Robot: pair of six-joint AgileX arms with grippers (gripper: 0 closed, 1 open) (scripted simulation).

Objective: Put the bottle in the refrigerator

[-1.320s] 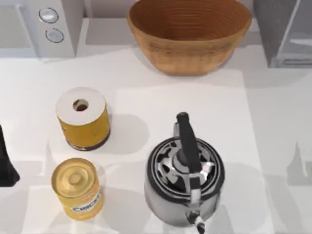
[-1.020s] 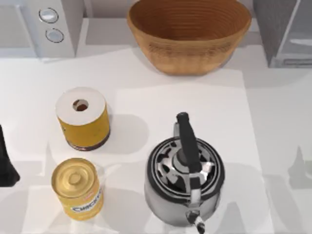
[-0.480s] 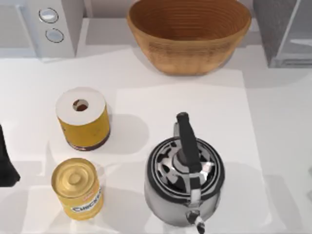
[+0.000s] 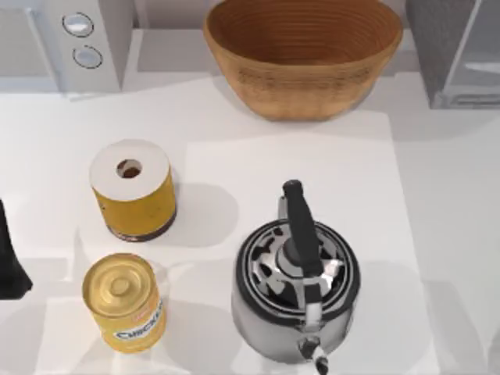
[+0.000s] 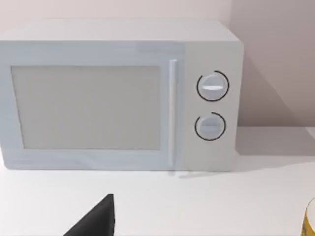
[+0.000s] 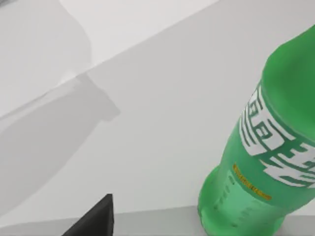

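Judging by its glossy green plastic, the bottle [image 6: 261, 147] should be light, stiff and slippery, so grasp mid-body at the label. Whether the right gripper's fingers [image 6: 93, 219] are spread or closed, I cannot tell.

bottle [image 6: 256, 162]: green, white lettering | basket [image 4: 303, 55]: ribbed brown | microwave [image 5: 118, 93]: white | table [image 4: 312, 148]: white
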